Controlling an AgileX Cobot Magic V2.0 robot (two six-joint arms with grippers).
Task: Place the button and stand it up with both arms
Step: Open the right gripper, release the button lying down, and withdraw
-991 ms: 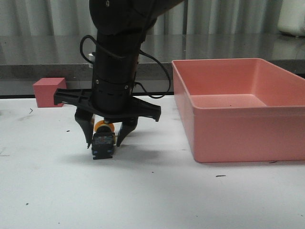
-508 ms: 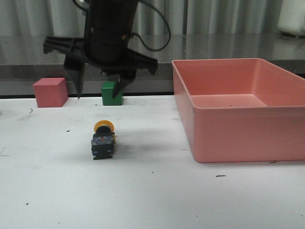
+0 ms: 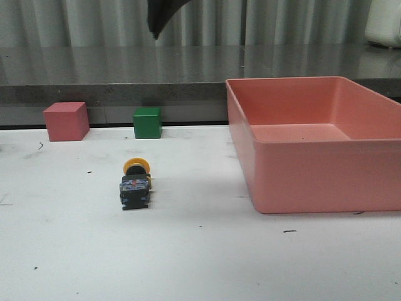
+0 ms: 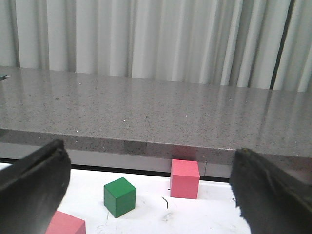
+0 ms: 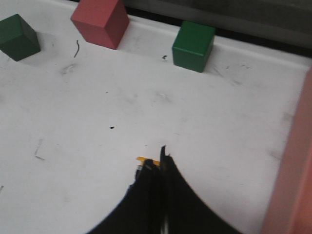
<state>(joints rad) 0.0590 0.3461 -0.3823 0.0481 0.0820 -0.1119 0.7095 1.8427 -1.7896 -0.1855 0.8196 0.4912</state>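
Observation:
The button [image 3: 136, 183] rests on the white table and seems to lie on its side, bluish base toward the front camera, yellow cap away. Nothing touches it. A dark fingertip [image 3: 159, 17] pokes in at the top edge of the front view; I cannot tell which arm it belongs to. My right gripper [image 5: 158, 163] is shut and empty, high above the button [image 5: 143, 160], of which only a yellow sliver shows past the fingers. My left gripper [image 4: 150, 168] is open wide, nothing between its fingers [image 4: 34, 190], facing the cubes and the counter.
A pink cube [image 3: 65, 121] and a green cube [image 3: 147, 122] stand by the back wall under the grey counter [image 3: 188, 66]. A large pink bin [image 3: 301, 169] fills the right. A darker green cube [image 5: 18, 30] sits further left.
The open gripper that straddled the button has risen out of the top of the front view. The button stayed where it was. The green cube is now uncovered.

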